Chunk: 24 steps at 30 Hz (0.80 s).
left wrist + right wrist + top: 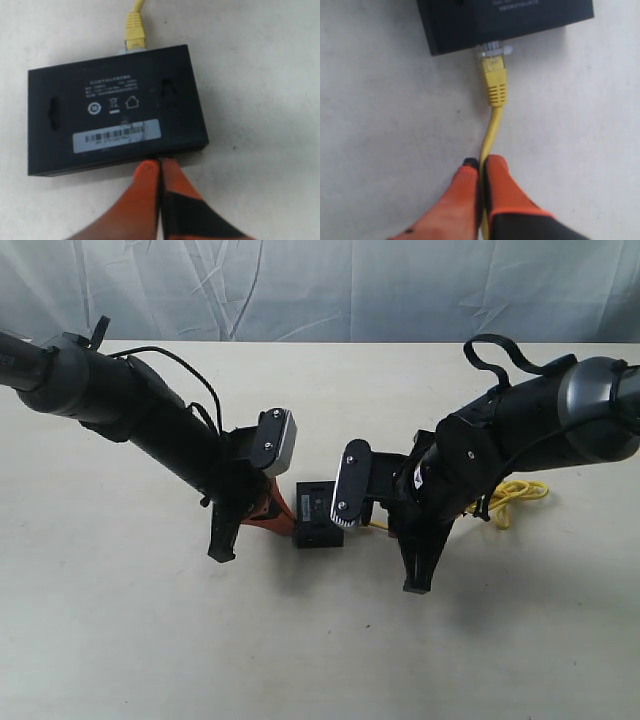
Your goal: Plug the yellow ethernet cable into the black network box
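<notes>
Lab: draped backdrop [330,285], pale tabletop [300,650]

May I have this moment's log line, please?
left fingers shut at black plastic box | right fingers shut on thin yellow cable | plug at box

**Bare Table, Creased Backdrop**

Wide, flat, cream-white matte tabletop [120,640]. Takes up most of the exterior view and carries soft grey shadows near the middle. Same tabletop [260,75] up close in both wrist views: pale, faintly mottled, with small dull smudges. Beyond the far edge, a pale blue-grey wrinkled fabric backdrop [350,285]. Hangs across the full width, creased with long slanting folds.
</notes>
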{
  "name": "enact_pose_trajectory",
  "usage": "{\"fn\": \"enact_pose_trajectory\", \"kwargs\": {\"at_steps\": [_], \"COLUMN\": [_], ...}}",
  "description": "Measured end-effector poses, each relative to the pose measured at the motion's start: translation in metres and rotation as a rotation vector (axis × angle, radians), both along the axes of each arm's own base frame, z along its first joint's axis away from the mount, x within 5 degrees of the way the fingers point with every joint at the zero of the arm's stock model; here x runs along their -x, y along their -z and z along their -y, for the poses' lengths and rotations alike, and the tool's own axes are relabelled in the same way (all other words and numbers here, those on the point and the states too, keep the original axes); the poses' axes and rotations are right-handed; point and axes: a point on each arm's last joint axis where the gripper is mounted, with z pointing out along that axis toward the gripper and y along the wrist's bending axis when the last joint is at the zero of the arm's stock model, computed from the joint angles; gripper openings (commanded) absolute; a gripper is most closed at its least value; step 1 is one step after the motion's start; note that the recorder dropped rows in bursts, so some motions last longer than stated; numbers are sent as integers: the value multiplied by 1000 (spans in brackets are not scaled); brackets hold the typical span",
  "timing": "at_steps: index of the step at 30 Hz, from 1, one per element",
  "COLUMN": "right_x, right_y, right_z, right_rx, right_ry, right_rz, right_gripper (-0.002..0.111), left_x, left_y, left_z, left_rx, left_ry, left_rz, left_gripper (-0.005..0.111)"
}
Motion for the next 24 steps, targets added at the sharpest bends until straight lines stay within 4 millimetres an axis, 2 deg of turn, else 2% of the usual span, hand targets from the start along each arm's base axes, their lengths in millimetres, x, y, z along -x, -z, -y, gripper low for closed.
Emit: {"fn": "enact_pose_trajectory", "kwargs": {"at_steps": [24], "right_x": [0], "right_y": [0], "right_z": [0], "right_rx": [1], "right_ry": [-4], "right_rz": [3], "right_gripper": [-1], "left_x": [-7], "left_y": [1], "left_z": [-2], "left_rx": [-31], "left_ry": [-99], "left_rz": [14], "left_gripper": [0]}}
